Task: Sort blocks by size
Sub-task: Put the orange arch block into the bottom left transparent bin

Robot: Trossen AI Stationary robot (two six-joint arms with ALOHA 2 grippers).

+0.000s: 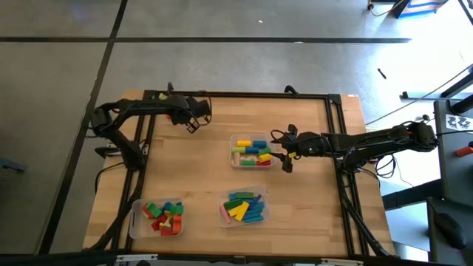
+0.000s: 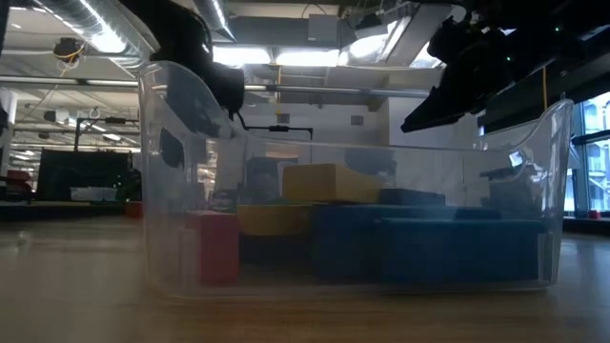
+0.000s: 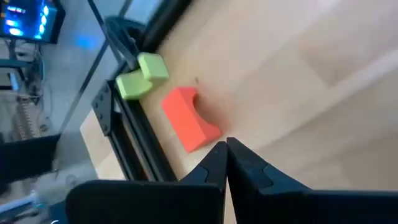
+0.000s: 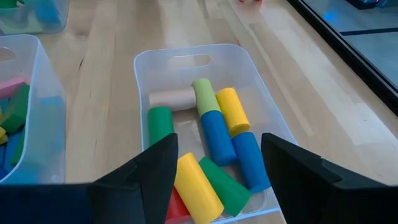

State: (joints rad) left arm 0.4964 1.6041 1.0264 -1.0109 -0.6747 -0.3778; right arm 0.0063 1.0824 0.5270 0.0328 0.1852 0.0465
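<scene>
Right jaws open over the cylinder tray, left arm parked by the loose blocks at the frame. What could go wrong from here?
1. The right gripper hangs open over the packed cylinders; coming down, a jaw could land on a neighbour or the tray wall and shove the light tray.
2. The red block and two green blocks lie against the table's frame rail; the shut left gripper may have no room to straddle them.

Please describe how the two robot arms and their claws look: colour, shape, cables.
Both arms are dark, almost black, jointed segments with thin black cables looping alongside. The left claw ends in two black, wedge-shaped fingers tapering to points. The right claw has two broad, flat, matte black fingers with angular edges. No markings are visible on the fingers.
</scene>
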